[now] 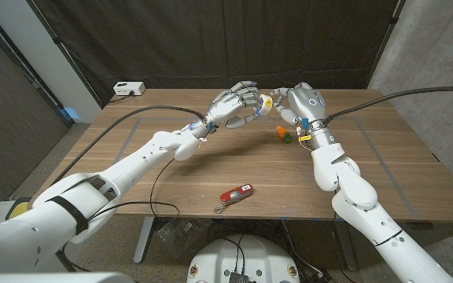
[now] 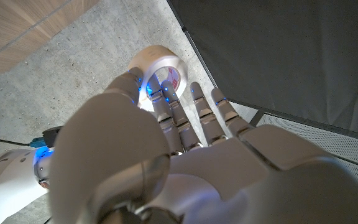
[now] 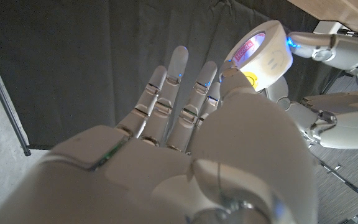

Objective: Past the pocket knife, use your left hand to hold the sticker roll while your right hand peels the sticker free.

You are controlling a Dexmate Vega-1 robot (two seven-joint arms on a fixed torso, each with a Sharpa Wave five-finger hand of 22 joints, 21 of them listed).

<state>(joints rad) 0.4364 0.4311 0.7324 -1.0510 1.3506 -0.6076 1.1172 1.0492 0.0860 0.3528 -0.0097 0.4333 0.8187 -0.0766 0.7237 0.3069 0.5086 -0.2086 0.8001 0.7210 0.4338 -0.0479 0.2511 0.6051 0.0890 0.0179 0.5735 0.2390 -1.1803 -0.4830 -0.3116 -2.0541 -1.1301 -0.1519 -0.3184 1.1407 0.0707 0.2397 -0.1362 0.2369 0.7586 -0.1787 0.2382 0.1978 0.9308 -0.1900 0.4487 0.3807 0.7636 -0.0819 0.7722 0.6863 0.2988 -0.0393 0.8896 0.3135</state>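
Above the far middle of the wooden table (image 1: 171,177), the two hands meet in the air, well past the pocket knife (image 1: 234,194), which lies untouched near the front edge.

Coming from the left, the left hand (image 1: 234,106) is raised off the table and grips the sticker roll (image 1: 264,102) at its fingertips. The left wrist view shows the roll (image 2: 161,73) pinched between the thumb and a finger, the other fingers (image 2: 197,112) reaching alongside. Lifting the roll this way looks deliberate: it turns the roll's face and loose edge toward the other hand and leaves room around it.

Further right, the right hand (image 1: 299,101) comes in close against the roll. In the right wrist view its thumb tip sits on or just at the roll (image 3: 261,53), where a yellow sticker (image 3: 250,78) shows, while the long fingers (image 3: 173,106) stay spread and away. Whether the thumb has caught a sticker edge I cannot tell; the hand seems to hold nothing yet.

Below the right hand, a small orange and green object (image 1: 282,134) rests on the table, apart from the work.
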